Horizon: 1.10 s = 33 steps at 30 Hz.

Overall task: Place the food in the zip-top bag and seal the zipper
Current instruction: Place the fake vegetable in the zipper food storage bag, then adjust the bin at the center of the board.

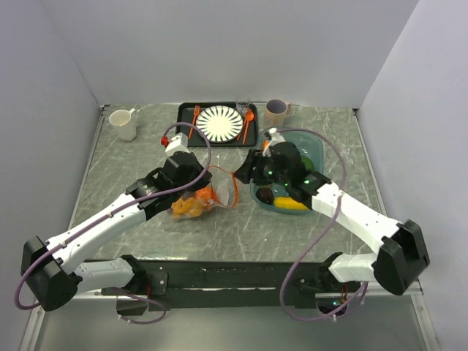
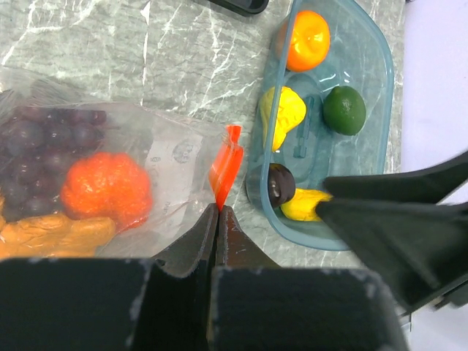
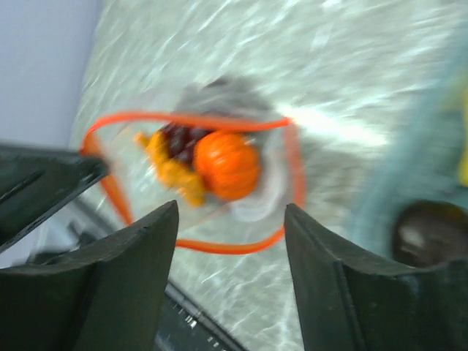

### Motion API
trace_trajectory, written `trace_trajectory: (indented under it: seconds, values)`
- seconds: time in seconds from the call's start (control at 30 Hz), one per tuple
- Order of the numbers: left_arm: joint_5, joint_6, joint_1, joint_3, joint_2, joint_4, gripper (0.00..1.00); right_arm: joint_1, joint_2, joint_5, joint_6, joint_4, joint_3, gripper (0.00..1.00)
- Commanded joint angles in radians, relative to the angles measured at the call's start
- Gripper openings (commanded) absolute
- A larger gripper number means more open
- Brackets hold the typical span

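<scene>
Left gripper [image 2: 218,212] was clenched on the zipper [image 2: 225,172], holding the zip-top bag [image 2: 168,157] open just beside the teal tub [image 2: 380,88]. Right gripper [image 3: 230,212] was moving, still opening and empty, facing the mouth. Risk: the thin strip could slip from the pinch and collapse the mouth, with the orange [image 2: 307,40] and green lime [image 2: 344,110] lying unloaded in the tub.

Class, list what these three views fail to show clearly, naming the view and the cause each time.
Top external: the right arm covers most of the tub, hiding its food.
Left wrist: the zip-top bag is cut off by the left edge and the left gripper body; the zipper is seen only edge-on.
Right wrist: motion blur; pieces beside the orange are unidentifiable.
</scene>
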Motion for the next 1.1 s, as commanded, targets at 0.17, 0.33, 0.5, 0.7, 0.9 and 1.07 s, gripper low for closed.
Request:
trace_trajectory:
  seconds: [0.17, 0.33, 0.5, 0.7, 0.9, 1.07]
  values:
    - [0.007, -0.003, -0.002, 0.012, -0.005, 0.037, 0.01, -0.188, 0.009, 0.22, 0.021, -0.245, -0.004, 0.82]
    - [0.003, -0.003, -0.002, 0.013, -0.008, 0.036, 0.01, -0.227, 0.072, 0.273, 0.01, -0.356, 0.044, 0.83]
    - [0.01, 0.0, -0.002, 0.018, -0.004, 0.033, 0.01, -0.253, 0.097, 0.269, 0.015, -0.35, 0.001, 0.85]
    - [0.0, 0.0, -0.002, 0.016, -0.014, 0.02, 0.01, -0.258, 0.087, 0.252, 0.015, -0.342, -0.062, 0.85]
    - [-0.001, 0.004, -0.002, 0.018, -0.016, 0.017, 0.01, -0.265, 0.042, 0.295, 0.027, -0.377, -0.123, 0.86]
    - [0.002, 0.008, 0.0, 0.018, -0.014, 0.022, 0.01, -0.294, -0.023, 0.31, 0.046, -0.38, -0.182, 0.86]
